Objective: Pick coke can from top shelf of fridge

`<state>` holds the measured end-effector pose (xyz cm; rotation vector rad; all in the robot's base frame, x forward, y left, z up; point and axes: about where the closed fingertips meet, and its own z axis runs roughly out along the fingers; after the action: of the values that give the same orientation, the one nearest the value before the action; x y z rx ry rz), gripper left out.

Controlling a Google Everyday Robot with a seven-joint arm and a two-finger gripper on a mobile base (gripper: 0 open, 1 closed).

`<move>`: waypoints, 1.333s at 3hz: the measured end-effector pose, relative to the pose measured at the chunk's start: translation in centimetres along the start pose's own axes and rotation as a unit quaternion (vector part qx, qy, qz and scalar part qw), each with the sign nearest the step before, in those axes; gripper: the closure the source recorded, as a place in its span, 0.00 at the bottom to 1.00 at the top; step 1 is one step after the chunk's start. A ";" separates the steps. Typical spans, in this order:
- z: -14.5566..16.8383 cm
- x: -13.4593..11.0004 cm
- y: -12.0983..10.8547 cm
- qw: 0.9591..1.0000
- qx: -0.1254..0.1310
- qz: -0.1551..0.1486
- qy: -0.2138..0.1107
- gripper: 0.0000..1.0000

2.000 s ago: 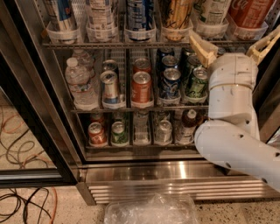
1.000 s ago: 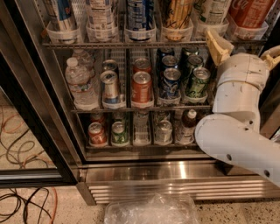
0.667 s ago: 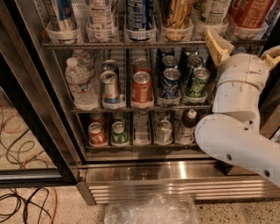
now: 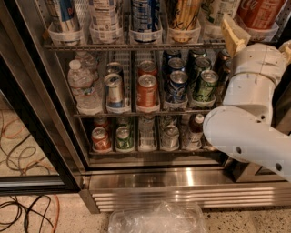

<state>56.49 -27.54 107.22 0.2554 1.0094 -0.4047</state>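
Observation:
The coke can [image 4: 261,11] is red with white script and stands at the far right of the top shelf [image 4: 136,46], in a translucent white lane cup [image 4: 266,32]. Only its lower part shows. My gripper [image 4: 260,42] is open, just below and in front of that cup. Its tan left finger [image 4: 233,33] rises left of the can, and its right finger [image 4: 287,48] is at the picture's right edge. The white arm [image 4: 248,123] covers the right side of the fridge [image 4: 182,182].
Other tall cans and bottles fill the top shelf's lane cups. The middle rack holds a water bottle [image 4: 82,86], an orange-red soda can [image 4: 147,91] and green cans [image 4: 206,85]. A black door frame [image 4: 41,118] stands at left. Cables [image 4: 22,211] and a plastic bag [image 4: 157,218] lie on the floor.
My gripper has moved up and to the right, closer under the coke can's cup. The cans on the racks have not moved.

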 end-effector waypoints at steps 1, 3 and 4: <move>0.0 0.0 0.0 1.000 0.000 0.000 0.000 0.18; 0.0 0.0 0.0 1.000 0.000 0.000 0.000 0.40; 0.0 -0.1 0.0 1.000 -0.001 0.000 -0.001 0.32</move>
<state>56.43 -27.50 107.32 0.2528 1.0076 -0.4047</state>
